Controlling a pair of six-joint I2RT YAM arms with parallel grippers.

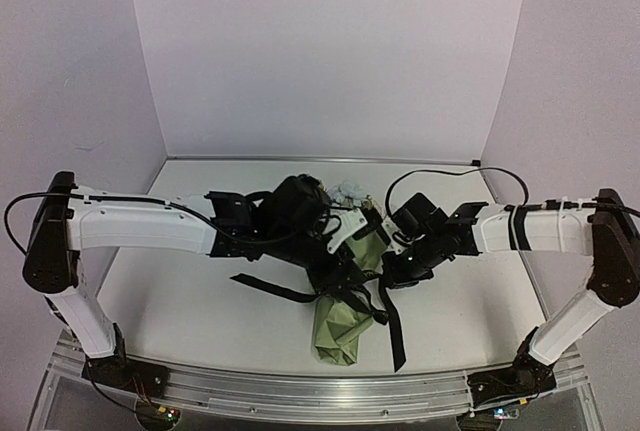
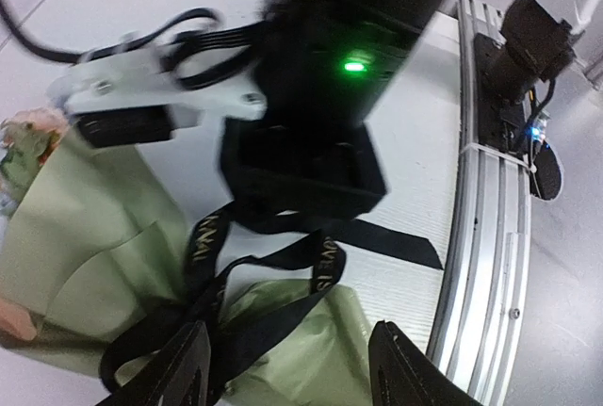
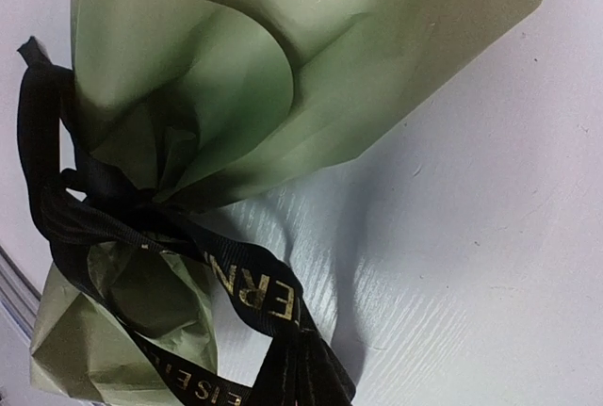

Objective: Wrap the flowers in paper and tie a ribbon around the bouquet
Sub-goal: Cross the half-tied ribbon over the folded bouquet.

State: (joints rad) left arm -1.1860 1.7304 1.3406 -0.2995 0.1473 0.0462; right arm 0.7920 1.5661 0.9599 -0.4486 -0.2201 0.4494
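Observation:
The bouquet point(image 1: 340, 336) lies on the table, a green paper point(image 3: 283, 67) cone with its narrow end toward the near edge. Pale flowers point(image 1: 350, 191) show at the far end, and in the left wrist view the flowers point(image 2: 19, 142) sit at the left edge. The black lettered ribbon point(image 3: 250, 288) is cinched around the cone's waist, and its tails point(image 1: 397, 336) trail over the table. My left gripper point(image 2: 292, 373) hangs open over the ribbon point(image 2: 325, 260) and the paper point(image 2: 311, 349), holding nothing. My right gripper point(image 3: 303, 389) is shut on a ribbon strand at the cone's right side.
An aluminium rail point(image 2: 490, 236) runs along the table's near edge, with an arm base point(image 2: 532, 34) bolted to it. The right wrist point(image 2: 301, 142) sits close in front of the left wrist camera. Pale walls point(image 1: 330, 51) enclose the back and sides.

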